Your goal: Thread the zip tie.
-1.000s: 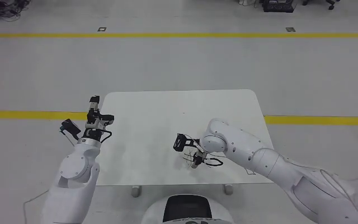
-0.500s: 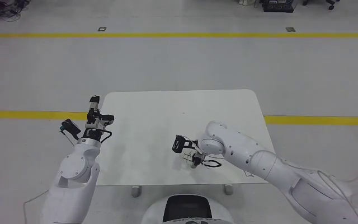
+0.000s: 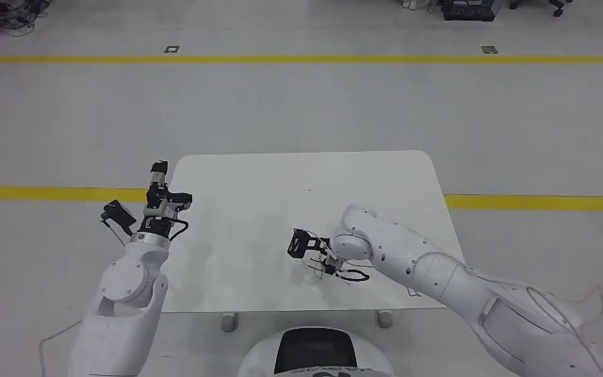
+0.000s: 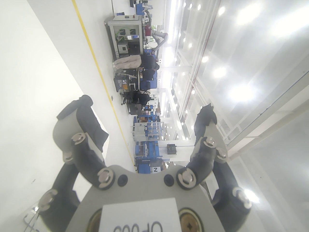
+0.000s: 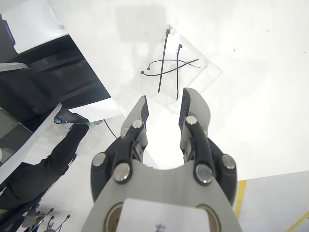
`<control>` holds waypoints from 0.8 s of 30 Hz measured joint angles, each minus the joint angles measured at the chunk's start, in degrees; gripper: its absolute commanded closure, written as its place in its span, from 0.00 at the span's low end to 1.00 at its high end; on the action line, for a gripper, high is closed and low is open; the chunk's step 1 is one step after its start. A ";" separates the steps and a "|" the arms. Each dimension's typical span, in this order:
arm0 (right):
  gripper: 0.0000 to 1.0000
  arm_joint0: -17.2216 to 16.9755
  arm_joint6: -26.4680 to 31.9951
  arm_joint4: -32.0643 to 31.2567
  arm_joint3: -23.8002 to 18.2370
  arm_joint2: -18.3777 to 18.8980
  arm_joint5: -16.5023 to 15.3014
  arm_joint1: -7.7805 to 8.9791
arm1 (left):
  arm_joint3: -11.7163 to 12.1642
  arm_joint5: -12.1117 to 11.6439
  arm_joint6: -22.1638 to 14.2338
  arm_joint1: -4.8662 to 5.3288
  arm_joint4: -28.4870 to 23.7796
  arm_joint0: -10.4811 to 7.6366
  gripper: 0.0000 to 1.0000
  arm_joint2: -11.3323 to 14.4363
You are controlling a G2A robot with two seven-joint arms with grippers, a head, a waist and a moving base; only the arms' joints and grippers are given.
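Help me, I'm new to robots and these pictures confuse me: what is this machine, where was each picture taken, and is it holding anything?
It is a two-armed robot at a white table. One picture looks down from above the arms; the other two come from a camera on each wrist, looking past that arm's grasping tool. The right tool is partly open and closing near a clear tray holding black zip ties. The left tool, fully open, is by the table's left edge, aimed into the room. Neither holds anything.

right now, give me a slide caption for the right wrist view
Partly open right gripper pointed at crossed black zip ties lying in a clear tray on the white table.
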 measured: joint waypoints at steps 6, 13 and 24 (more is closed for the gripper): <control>0.70 0.69 -0.60 -0.23 3.29 -1.61 0.01 -1.75 | 0.00 0.00 0.00 0.00 0.00 0.00 0.00 0.00; 0.76 1.71 -1.68 0.27 6.85 -3.64 0.01 -4.01 | 0.00 0.00 0.00 0.00 0.00 0.00 0.00 0.00; 0.82 3.59 -3.59 2.43 12.40 -6.69 0.01 -6.59 | 0.00 0.00 0.00 0.00 0.00 0.00 0.00 0.00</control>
